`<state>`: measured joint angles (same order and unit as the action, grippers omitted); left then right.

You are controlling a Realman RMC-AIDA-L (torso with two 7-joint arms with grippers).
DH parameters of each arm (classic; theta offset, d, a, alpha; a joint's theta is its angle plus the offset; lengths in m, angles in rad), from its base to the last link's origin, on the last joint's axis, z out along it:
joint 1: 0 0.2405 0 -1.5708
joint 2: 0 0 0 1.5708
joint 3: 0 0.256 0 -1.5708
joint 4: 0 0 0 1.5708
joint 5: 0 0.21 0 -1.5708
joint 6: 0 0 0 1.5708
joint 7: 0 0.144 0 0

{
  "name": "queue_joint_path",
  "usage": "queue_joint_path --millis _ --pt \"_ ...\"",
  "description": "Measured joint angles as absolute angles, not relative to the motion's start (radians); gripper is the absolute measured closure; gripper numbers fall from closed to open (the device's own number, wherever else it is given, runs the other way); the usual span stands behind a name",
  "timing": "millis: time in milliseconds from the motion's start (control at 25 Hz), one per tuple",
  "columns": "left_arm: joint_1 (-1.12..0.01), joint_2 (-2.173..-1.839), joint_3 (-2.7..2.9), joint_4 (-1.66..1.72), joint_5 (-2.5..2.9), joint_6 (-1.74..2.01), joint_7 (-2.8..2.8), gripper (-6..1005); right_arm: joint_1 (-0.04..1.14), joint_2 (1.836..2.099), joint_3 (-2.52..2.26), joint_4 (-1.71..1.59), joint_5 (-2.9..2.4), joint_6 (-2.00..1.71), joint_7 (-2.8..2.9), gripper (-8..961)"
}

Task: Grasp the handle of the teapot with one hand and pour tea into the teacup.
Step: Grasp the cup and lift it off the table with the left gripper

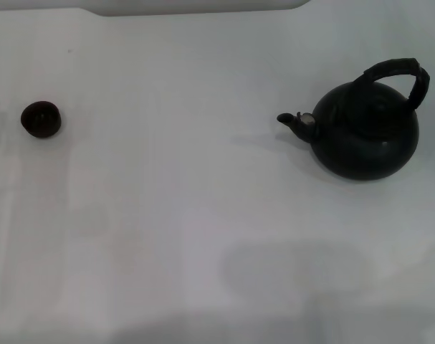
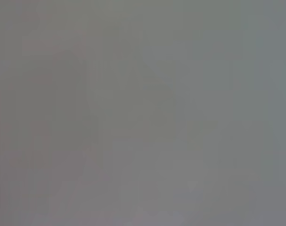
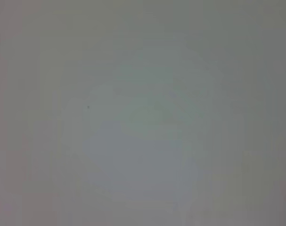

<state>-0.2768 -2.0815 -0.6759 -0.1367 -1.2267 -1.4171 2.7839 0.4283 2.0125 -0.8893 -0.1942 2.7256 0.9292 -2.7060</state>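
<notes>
Bare white tabletop (image 1: 203,236) fills the near part of the head view, marked only by faint grey shadows toward the front edge; nothing stands on that stretch. Farther back, on the robot's right, sits the teapot (image 1: 365,136), round and matte black, upright on the surface; its short spout (image 1: 294,122), with a small silvery spot near its base, points toward the robot's left. Over the top of the pot arches the handle (image 1: 400,74), black and ribbed, standing up and leaning a little toward the right side; nothing touches it. Well apart from the pot, far over on the robot's left and at about the same depth, rests the teacup (image 1: 40,119), small, dark and handleless, upright on the table; a wide run of white surface lies between cup and spout. Neither hand shows in the head view, so whether either is released or clenched I cannot tell; both wrist views give only a plain grey-white surface, with no fingers, pot or cup in them. At the far edge a pale strip (image 1: 196,6) borders the table.
</notes>
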Motion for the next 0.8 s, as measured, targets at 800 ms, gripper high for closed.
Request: queue_joint_path --millis 800 --pt "-0.285 -2.082 -0.535 -0.131 -1.138 -1.262 2.824 108 0.429 2.013 -0.917 -0.195 2.715 0.931 -2.703 145"
